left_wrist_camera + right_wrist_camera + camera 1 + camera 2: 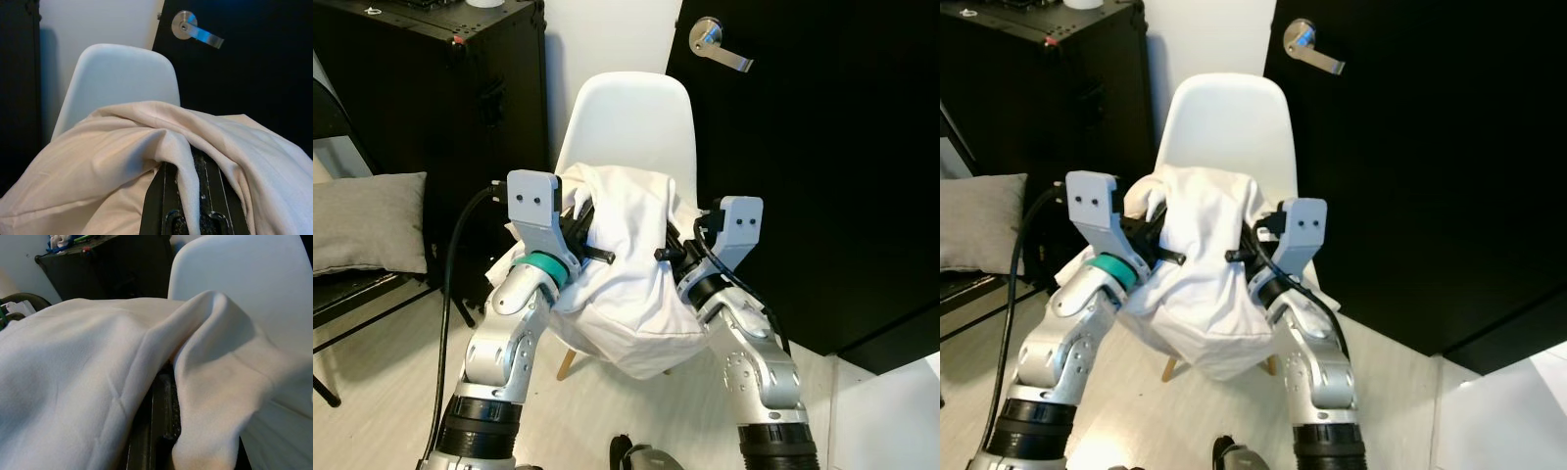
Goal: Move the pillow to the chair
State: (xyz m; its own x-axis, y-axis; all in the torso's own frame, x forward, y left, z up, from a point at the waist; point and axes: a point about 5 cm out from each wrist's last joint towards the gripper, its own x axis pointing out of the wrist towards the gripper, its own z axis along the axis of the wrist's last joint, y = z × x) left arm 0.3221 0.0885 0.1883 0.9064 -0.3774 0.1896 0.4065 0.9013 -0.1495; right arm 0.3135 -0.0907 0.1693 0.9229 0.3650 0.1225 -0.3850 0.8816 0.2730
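1. Held between the two tools, a white pillow (626, 284) is seen in front of a white chair (631, 122), its lower bulk hanging between the silver arms.
2. The left tool (592, 230) is pressed into the pillow's left side; in its wrist view, the black fingers (168, 196) are closed on a fold of cloth, which is pinched between them and draped over them.
3. The right tool (671, 250) is set against the pillow's right side; its fingers (164, 406) are likewise clamped on a fold of fabric, as shown in the right wrist view.
4. The chair's backrest is seen just beyond both tools, and the pillow's upper edge lies over the seat area.
5. A black door (822, 157) with a silver lever handle (720, 44) is placed beyond the right tool.
6. A black cabinet (421, 98) is located beyond the left tool, and a grey cushion (367, 220) is rested on a dark seat farther out on that side.
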